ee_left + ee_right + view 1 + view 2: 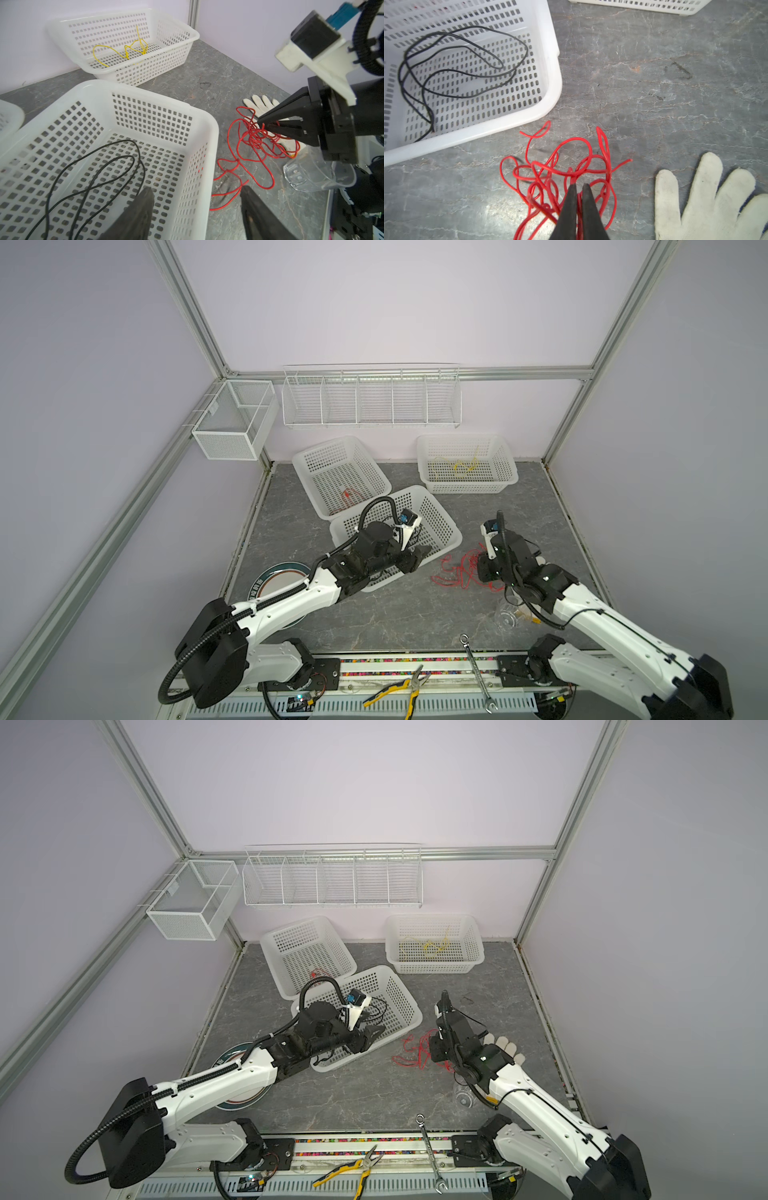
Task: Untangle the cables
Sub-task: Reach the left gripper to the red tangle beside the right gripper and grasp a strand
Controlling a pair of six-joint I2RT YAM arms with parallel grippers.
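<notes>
A tangle of red cable [560, 172] lies on the grey table, just right of the near white basket [554, 83]. My right gripper [579, 185] is shut on a strand of it; the left wrist view shows those black fingers [276, 120] pinched over the red cable [255, 141]. A black cable [93, 166] lies looped inside the near basket [214, 133]. My left gripper [197, 189] hangs open and empty astride that basket's right wall. A yellow cable [461, 466] rests in the far right basket [509, 464], and another red cable [349, 495] in the far left basket [303, 472].
A white work glove [706, 197] lies on the table right beside the red tangle, with a clear plastic cup [307, 174] near it. A plate [278, 576] sits under the left arm. Pliers [399, 689] and a wrench [476, 668] lie at the front edge. Wire racks [370, 400] hang on the back wall.
</notes>
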